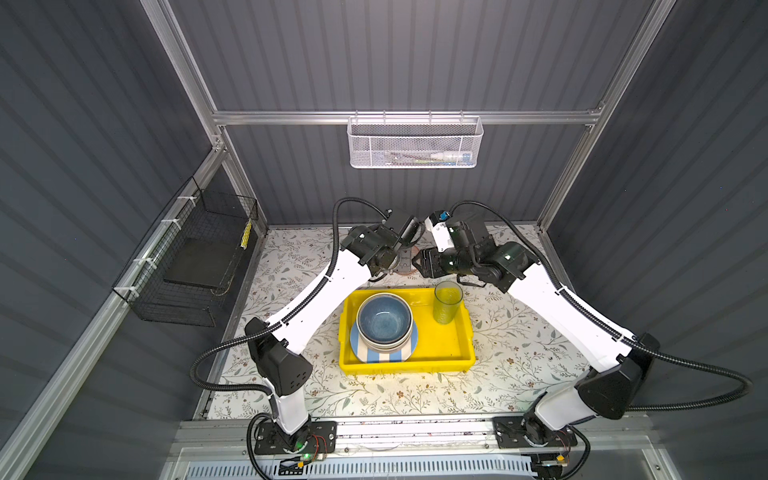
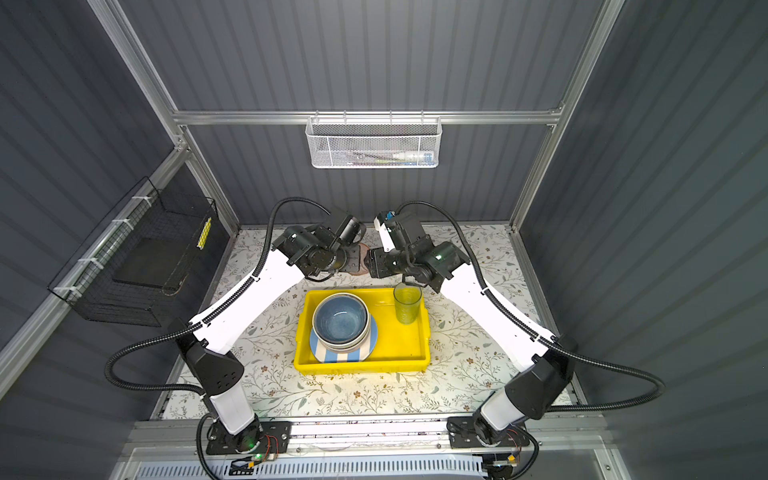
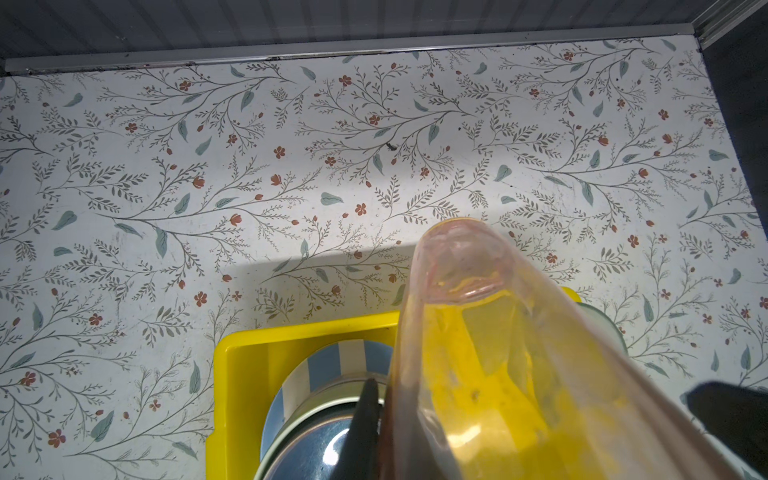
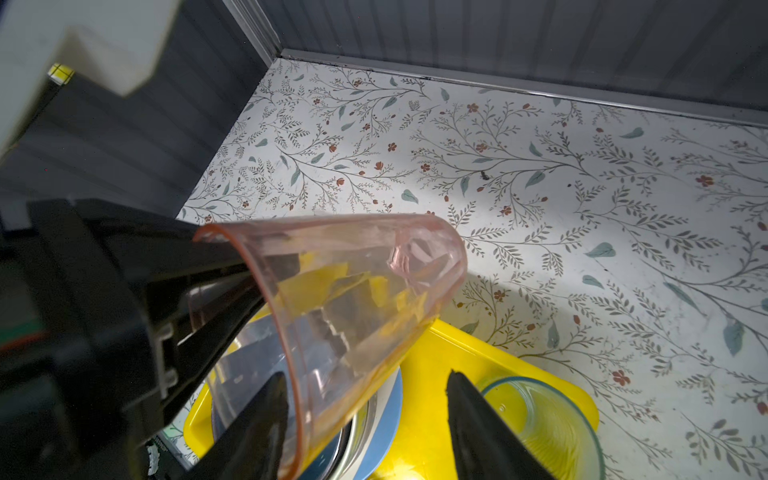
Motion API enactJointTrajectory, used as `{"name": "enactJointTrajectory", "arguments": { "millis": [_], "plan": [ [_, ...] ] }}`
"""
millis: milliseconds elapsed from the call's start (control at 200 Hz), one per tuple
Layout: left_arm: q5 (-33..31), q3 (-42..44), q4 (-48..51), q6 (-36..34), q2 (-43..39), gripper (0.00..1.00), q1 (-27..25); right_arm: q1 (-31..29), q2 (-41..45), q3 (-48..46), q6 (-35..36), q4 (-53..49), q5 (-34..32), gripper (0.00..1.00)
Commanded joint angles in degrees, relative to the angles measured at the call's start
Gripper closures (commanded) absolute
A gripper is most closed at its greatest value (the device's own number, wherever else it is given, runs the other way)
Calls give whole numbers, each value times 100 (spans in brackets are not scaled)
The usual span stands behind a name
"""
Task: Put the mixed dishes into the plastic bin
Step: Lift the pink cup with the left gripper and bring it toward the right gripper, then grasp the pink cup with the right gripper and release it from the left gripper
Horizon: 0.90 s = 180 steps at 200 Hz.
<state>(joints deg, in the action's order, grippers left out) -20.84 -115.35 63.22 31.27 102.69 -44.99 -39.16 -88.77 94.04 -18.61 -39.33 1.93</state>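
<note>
Now the pink translucent plastic tumbler (image 4: pixel 353 291) hangs in the air on its side, over the far wall of the bright yellow rectangular plastic bin (image 1: pixel 467 353), about midway along that wall. In both top views the two wrists meet just beyond this wall and hide most of the tumbler.

The left gripper (image 3: pixel 376 415) has its jaws pressed together on the tumbler's wall at the rim. One black finger lies outside the wall, and the other seems to show as a dark shape through the pink plastic. The tumbler's base points away from this gripper.

The right gripper (image 4: pixel 370 428) faces it from the right with its jaws well apart, wider than the part of the tumbler seen between them. In the right wrist view the tumbler's open end lies between the two black fingers (image 4: pixel 478 436), close beside one and with a clear gap to the other. Whether either finger touches the plastic cannot be told.

The bin stands in the middle of the floral-patterned table (image 1: pixel 519 353). In its left half lies a round blue-and-white striped plate (image 1: pixel 386 358), and on it a stack of bowls with a blue glazed bowl (image 1: pixel 384 320) on top and paler rims showing beneath. In the bin's far right corner a clear translucent tumbler (image 1: pixel 448 303) stands upright, mouth up.
</note>
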Motion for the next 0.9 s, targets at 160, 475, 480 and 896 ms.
{"name": "enactJointTrajectory", "arguments": {
  "millis": [160,475,480,896],
  "plan": [
    [-11,-216,-132,-126,-91,100,-27,-83,-425,350,-55,-285,-661,54],
    [110,-19,-274,-160,-237,94,-28,-84,-510,440,-125,-351,-748,78],
    [113,-16,-279,-162,-244,94,-27,-83,-510,440,-130,-354,-747,78],
    [442,326,-477,-128,-471,84,-26,-83,-439,377,-143,-381,-791,92]
  ]
}}
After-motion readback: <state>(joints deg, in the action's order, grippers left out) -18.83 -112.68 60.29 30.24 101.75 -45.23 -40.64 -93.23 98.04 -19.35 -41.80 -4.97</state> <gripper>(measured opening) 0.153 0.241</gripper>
